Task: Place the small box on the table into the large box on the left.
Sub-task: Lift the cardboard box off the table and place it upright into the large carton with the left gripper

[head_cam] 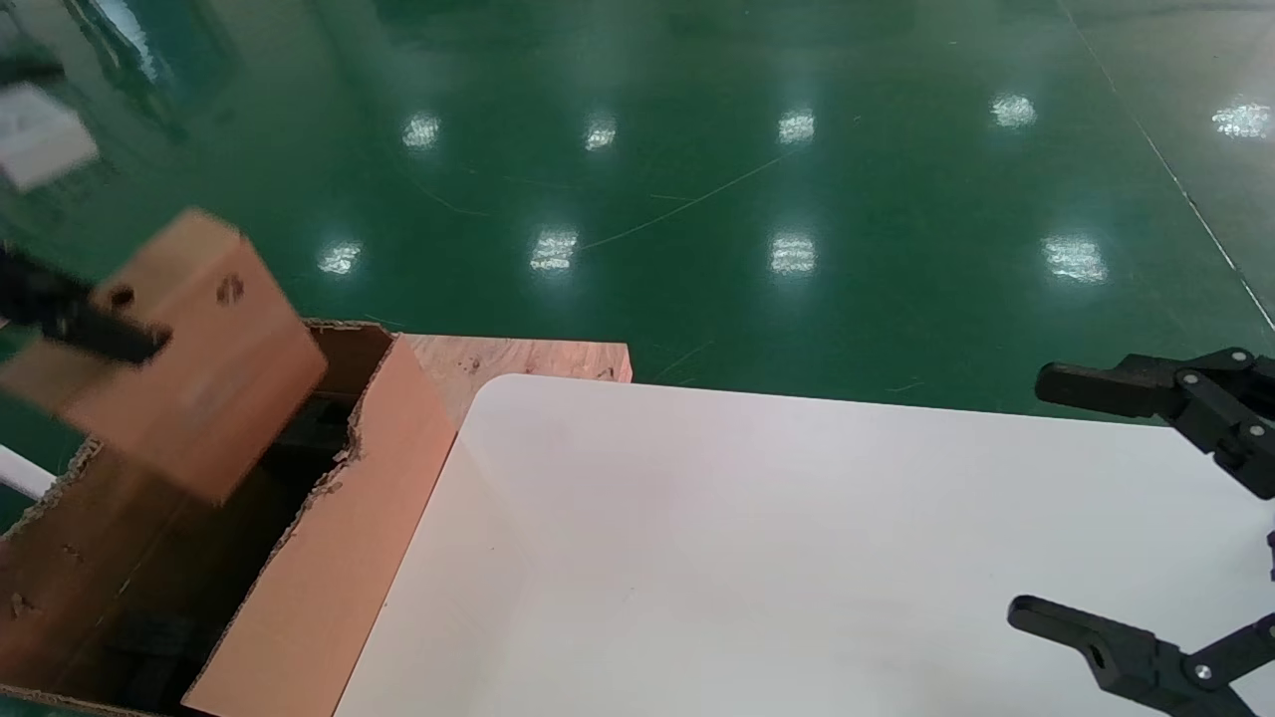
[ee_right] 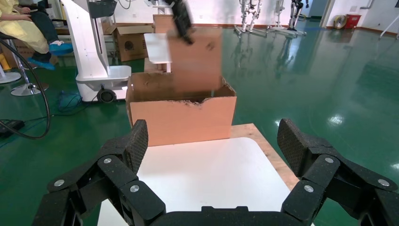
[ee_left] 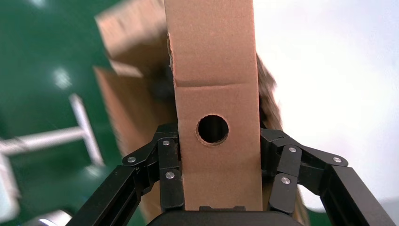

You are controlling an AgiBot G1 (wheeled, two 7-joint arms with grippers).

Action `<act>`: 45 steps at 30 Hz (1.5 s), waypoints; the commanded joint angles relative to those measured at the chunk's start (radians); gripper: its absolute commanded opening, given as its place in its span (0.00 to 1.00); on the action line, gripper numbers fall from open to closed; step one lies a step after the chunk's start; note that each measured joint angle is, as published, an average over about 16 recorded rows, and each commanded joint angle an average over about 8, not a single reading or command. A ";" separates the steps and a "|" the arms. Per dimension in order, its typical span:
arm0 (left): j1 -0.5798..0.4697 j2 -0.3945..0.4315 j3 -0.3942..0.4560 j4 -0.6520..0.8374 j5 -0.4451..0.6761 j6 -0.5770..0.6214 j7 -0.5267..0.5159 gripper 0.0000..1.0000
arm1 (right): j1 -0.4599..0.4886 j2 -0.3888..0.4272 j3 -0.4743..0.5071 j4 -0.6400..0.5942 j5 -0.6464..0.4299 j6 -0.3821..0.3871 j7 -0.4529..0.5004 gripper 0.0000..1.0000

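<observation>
Left gripper (ee_left: 217, 188), fingers clamped on the broad faces of the small box (head_cam: 194, 349), holds it tilted above the large box (head_cam: 329, 558), presumably for release inside; right gripper (head_cam: 1096, 498) idles wide open and empty over the table (head_cam: 747, 558).

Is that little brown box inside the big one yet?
Not yet. The small box hangs tilted above the large box, clamped in the left gripper.
</observation>
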 commanded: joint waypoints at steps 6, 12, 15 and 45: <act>-0.049 -0.140 0.151 -0.090 -0.051 -0.018 -0.036 0.00 | 0.000 0.000 0.000 0.000 0.000 0.000 0.000 1.00; -0.062 -0.221 0.152 -0.105 -0.030 -0.026 0.019 0.00 | 0.000 0.000 0.000 0.000 0.000 0.000 0.000 1.00; -0.060 -0.248 0.144 -0.106 -0.019 -0.025 0.033 0.00 | 0.000 0.000 -0.001 0.000 0.000 0.000 0.000 1.00; -0.002 -0.451 0.012 -0.082 0.001 -0.006 0.267 0.00 | 0.000 0.001 -0.002 0.000 0.001 0.001 -0.001 1.00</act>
